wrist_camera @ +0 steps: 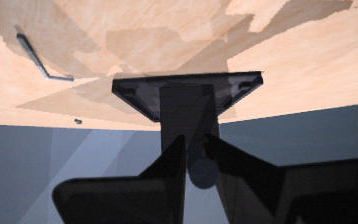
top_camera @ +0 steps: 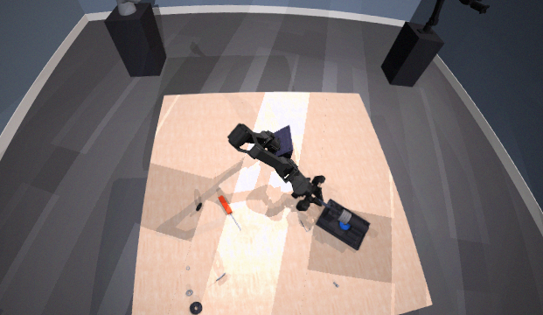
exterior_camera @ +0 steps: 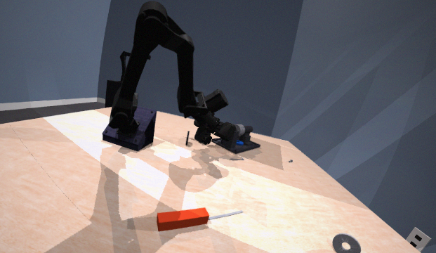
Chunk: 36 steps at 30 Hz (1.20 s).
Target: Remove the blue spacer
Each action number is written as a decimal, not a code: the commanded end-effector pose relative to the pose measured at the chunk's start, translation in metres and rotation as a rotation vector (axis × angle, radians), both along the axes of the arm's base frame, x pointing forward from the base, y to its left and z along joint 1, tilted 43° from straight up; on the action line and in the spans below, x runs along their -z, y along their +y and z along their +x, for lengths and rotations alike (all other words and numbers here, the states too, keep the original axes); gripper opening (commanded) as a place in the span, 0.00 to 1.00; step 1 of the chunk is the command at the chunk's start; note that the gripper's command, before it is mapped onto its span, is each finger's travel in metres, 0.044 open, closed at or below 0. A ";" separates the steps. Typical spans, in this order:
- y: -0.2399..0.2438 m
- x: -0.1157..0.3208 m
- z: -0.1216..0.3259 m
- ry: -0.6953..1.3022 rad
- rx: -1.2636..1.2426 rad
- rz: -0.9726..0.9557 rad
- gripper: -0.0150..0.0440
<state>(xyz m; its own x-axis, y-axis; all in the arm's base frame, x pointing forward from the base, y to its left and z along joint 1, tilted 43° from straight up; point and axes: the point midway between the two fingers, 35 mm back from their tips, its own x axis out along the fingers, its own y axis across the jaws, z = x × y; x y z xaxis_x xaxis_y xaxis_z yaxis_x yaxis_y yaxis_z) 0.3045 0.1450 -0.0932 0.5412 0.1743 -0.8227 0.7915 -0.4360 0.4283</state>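
My gripper (top_camera: 319, 199) (wrist_camera: 194, 139) is shut on the shaft, outside the near upright (wrist_camera: 187, 102) of the black fixture. The round end of the shaft (top_camera: 324, 203) (wrist_camera: 203, 173) shows between the fingers in the wrist view. Pale grey spacers (top_camera: 344, 216) (exterior_camera: 241, 129) sit up at shaft height between the upright and the housing block (exterior_camera: 248, 132). The blue spacer (top_camera: 344, 227) (exterior_camera: 239, 143) lies low, off the shaft line, on or just above the fixture's base (top_camera: 337, 236) (exterior_camera: 253, 145). The shaft's far tip is hidden, and the spacers are hidden in the wrist view.
A hex key (top_camera: 304, 226) (exterior_camera: 237, 159) (wrist_camera: 47, 76) lies beside the fixture, and a small screw (top_camera: 336, 284) (exterior_camera: 291, 161) (wrist_camera: 78, 121) lies farther out. An orange screwdriver (top_camera: 225, 205) (exterior_camera: 182, 219) and a dark ring (top_camera: 196, 302) (exterior_camera: 337, 243) lie farther away.
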 end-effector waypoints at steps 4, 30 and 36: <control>0.002 0.002 0.002 0.001 -0.001 0.004 0.25; 0.007 0.006 0.007 0.001 -0.001 0.005 0.25; 0.008 0.006 0.008 0.001 -0.001 0.005 0.25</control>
<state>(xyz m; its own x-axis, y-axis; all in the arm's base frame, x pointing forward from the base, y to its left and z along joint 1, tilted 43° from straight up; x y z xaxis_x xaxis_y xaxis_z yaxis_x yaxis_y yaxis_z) 0.3110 0.1514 -0.0986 0.5415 0.1746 -0.8223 0.7913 -0.4362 0.4285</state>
